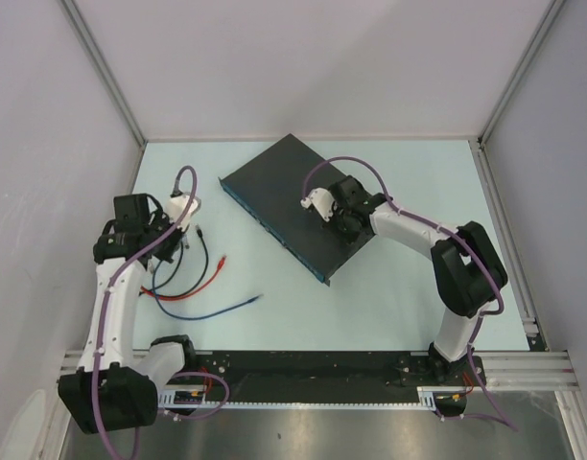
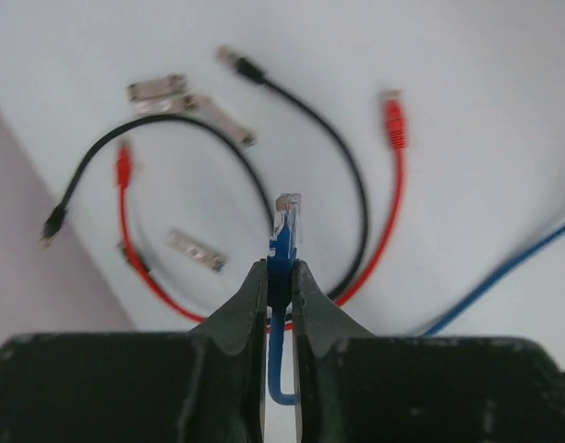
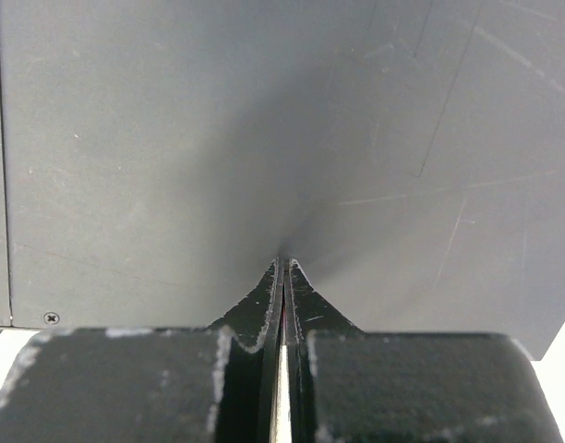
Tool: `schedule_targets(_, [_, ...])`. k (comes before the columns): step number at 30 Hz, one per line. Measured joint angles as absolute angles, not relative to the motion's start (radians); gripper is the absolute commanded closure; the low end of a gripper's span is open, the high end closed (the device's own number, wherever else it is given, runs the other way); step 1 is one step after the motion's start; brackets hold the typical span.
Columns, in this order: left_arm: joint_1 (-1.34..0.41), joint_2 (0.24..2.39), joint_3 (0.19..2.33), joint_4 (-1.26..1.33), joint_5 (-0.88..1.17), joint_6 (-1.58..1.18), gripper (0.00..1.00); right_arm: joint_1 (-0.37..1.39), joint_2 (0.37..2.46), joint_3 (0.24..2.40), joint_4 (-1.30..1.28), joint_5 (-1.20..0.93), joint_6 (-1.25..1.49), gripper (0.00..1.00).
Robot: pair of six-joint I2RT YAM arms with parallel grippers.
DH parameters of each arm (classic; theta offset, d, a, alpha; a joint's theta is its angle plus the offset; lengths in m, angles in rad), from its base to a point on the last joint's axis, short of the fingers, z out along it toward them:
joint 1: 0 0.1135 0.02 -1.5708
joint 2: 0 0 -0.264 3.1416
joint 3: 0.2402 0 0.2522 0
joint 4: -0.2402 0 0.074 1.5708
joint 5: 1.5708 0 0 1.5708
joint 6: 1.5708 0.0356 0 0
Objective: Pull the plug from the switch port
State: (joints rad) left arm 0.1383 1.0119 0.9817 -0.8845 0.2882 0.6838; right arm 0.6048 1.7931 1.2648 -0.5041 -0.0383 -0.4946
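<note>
Top external view: one switch (image 1: 298,206) on a pale table (image 1: 399,297), white walls (image 1: 303,57) around — two black cables (image 1: 203,251), one red cable (image 1: 202,281), one blue cable (image 1: 217,309) left of it. Left gripper (image 2: 280,277) clamps the blue plug (image 2: 285,221); right gripper (image 3: 283,268), closed, touches the switch.

Dark grey switch (image 1: 274,187), teal-edged; red cable (image 2: 398,185), black cables (image 2: 354,175), blue cable (image 2: 513,268); plug (image 2: 287,214) perhaps clear.

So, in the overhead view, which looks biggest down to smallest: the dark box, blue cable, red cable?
1. the switch, largest by far
2. the blue cable
3. the red cable, though both cables are thin curled lines, so their order is unsure
</note>
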Motion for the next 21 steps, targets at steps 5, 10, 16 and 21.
schedule_targets(5, [0.151,1.013,0.934,-0.761,0.073,0.701,1.00,0.617,1.794,1.265,-0.503,-0.031,-0.502,1.00])
schedule_targets(10, [0.152,1.045,0.891,-0.606,-0.095,0.736,0.97,0.621,1.794,1.265,-0.503,-0.031,-0.503,1.00])
schedule_targets(16, [0.153,1.152,0.881,-0.434,-0.188,0.761,0.83,0.621,1.794,1.265,-0.503,-0.031,-0.503,1.00])
schedule_targets(21, [0.133,1.299,0.930,-0.371,-0.248,0.760,0.30,0.621,1.794,1.265,-0.503,-0.032,-0.503,1.00])
